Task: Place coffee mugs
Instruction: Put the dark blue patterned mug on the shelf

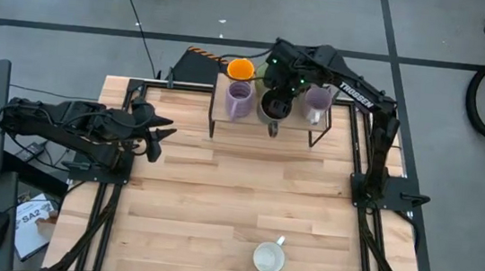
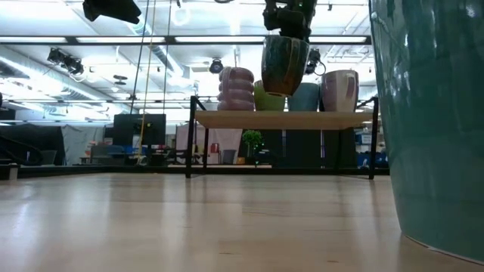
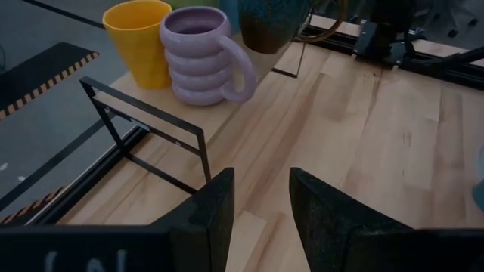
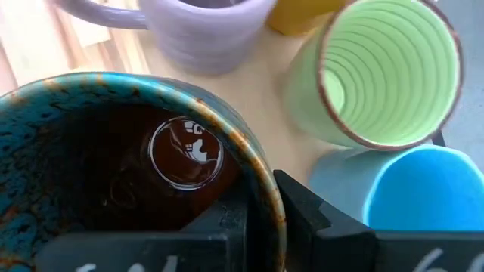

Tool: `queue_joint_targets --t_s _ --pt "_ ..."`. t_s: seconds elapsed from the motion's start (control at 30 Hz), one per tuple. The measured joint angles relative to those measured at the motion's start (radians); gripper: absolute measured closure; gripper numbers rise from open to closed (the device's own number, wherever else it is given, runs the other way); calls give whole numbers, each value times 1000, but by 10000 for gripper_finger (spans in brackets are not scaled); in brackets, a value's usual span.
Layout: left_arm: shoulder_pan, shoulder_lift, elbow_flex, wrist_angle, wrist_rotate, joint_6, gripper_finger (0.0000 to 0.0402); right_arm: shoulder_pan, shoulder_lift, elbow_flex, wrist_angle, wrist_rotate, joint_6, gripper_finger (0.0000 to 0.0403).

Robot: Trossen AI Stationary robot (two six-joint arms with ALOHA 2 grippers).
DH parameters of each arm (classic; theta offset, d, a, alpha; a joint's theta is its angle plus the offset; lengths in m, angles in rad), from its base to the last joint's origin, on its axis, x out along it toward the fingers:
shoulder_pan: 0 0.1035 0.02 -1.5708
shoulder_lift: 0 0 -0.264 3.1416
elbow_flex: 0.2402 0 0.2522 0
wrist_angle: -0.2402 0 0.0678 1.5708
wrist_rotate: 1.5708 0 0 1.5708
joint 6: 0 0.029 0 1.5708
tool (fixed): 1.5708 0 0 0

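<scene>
On the surface (image 1: 245, 199) nearest the camera edge, a teal mug (image 1: 268, 258) stands alone, well short of the shelf (image 1: 267, 120). The left pincer (image 1: 154, 135) waits beside the shelf, fingers parted, empty. The right pincer (image 1: 275, 103), clamped on the dark mug (image 2: 284, 64) rim, hangs it above the shelf front between ribbed lilac mug (image 1: 239, 100) and smooth lilac mug (image 1: 318, 105); lowering off-line could knock a neighbour or miss the edge. "TROSSEN" reads on the right arm (image 1: 355, 91).

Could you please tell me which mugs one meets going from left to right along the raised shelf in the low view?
Ribbed lilac mug → green mug → dark mug held above the shelf by the right gripper → blue mug → smooth lilac mug.
</scene>
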State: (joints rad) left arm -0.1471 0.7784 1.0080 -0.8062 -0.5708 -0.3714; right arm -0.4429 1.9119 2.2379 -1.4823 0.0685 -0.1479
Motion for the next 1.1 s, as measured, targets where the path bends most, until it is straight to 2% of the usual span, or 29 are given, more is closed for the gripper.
queue_joint_targets --t_s 0.23,0.4,0.77,1.1 --pt "0 0 0 1 -16 -6 267 -25 42 0 36 -35 -35 353" --pt "0 0 0 1 -17 -12 267 -26 73 -2 34 -4 -22 353" --pt "0 0 0 2 -16 -18 267 -51 84 -1 48 14 23 353" --pt "0 0 0 1 -16 -19 267 -71 84 -1 47 -14 32 344"
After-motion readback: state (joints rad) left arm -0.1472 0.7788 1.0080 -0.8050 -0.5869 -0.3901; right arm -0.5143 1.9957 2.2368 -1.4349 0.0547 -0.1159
